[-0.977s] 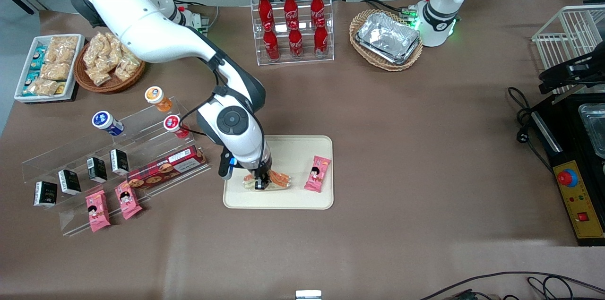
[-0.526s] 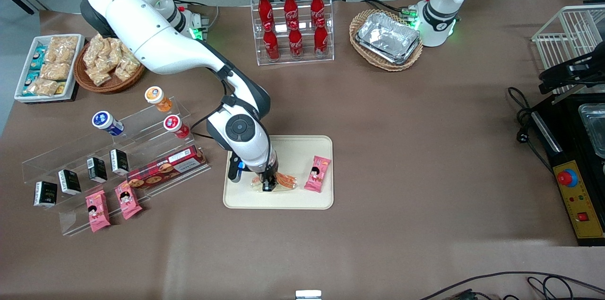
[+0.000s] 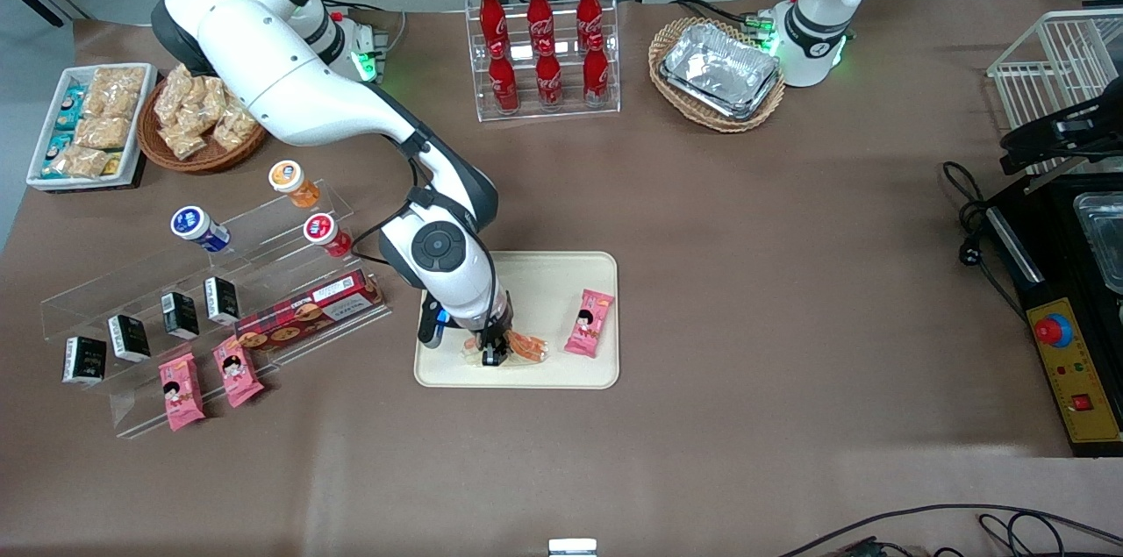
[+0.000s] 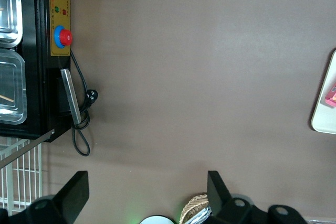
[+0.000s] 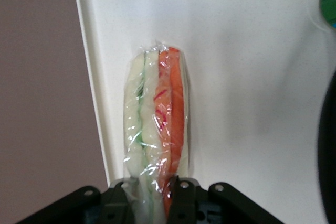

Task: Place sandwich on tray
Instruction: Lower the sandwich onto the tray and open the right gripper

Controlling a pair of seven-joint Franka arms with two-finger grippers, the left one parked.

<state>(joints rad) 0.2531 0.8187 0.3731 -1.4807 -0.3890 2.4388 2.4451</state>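
The sandwich is a clear-wrapped wedge with pale bread and orange and green layers. It stands on edge on the cream tray, close to the rim nearest the front camera. My right gripper is shut on the sandwich, its black fingers pressing the wrap near its middle. In the front view the wrist covers part of the sandwich.
A pink snack packet lies on the tray beside the sandwich. A clear stepped shelf with small bottles, black boxes and pink packets stands toward the working arm's end. A cola bottle rack and a basket of foil trays sit farther back.
My gripper has carried the sandwich a little along the tray and then lower, toward the rim nearest the front camera. The arm's elbow has swung with it.
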